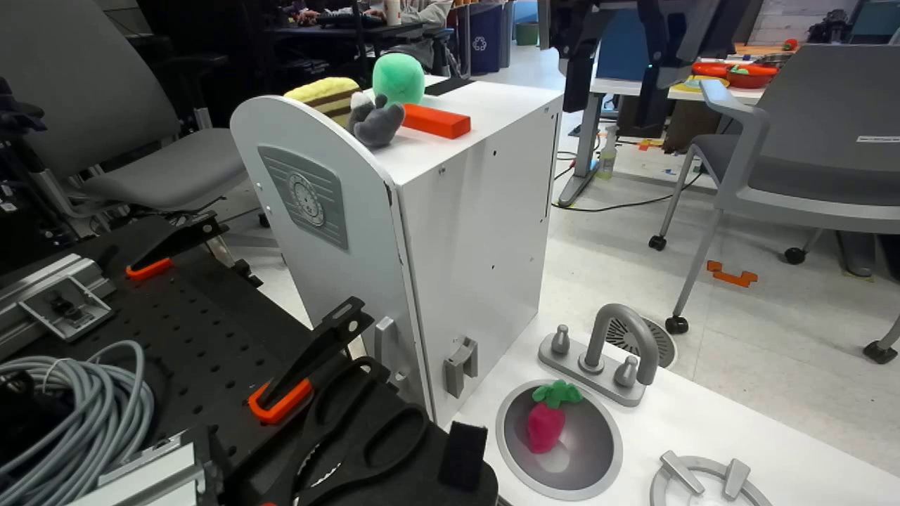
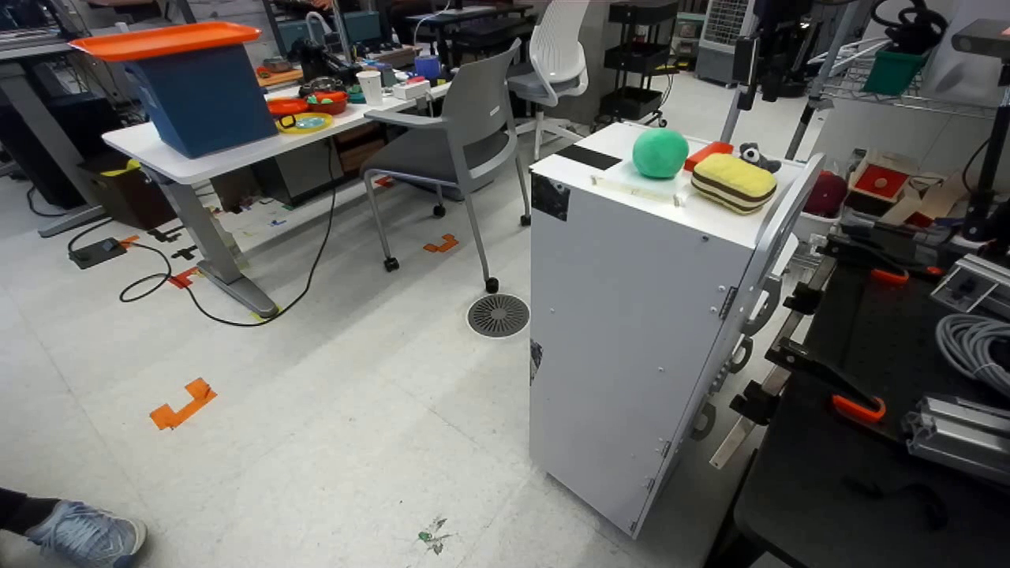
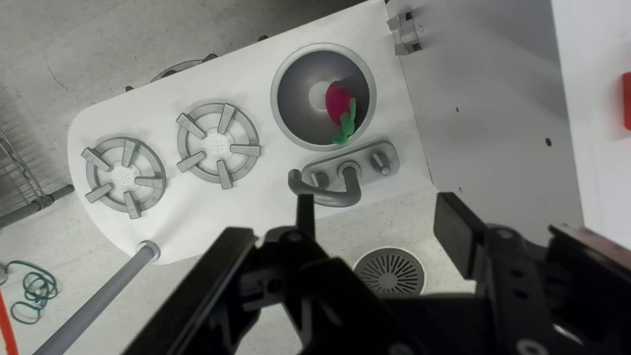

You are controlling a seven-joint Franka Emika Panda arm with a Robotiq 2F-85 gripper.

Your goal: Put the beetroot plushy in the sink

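The beetroot plushy [image 1: 545,427], magenta-pink with green leaves, lies inside the round grey sink [image 1: 589,460]. In the wrist view the plushy [image 3: 339,103] rests against the sink basin's [image 3: 298,101] wall, on the side near the grey faucet [image 3: 335,197]. The faucet [image 1: 622,323] also shows in an exterior view, arching beside the basin. My gripper [image 1: 616,98] is high above the counter, apart from the plushy. In the wrist view the gripper's [image 3: 377,222] fingers are spread wide with nothing between them. The sink and plushy are hidden in an exterior view behind the white cabinet [image 2: 631,339].
The tall white cabinet [image 1: 478,232] stands beside the sink. On its top are a green plush ball [image 1: 399,79], a yellow toy [image 1: 327,95], a grey toy [image 1: 377,121] and a red block [image 1: 437,121]. Two toy burners [image 3: 218,144] sit on the counter.
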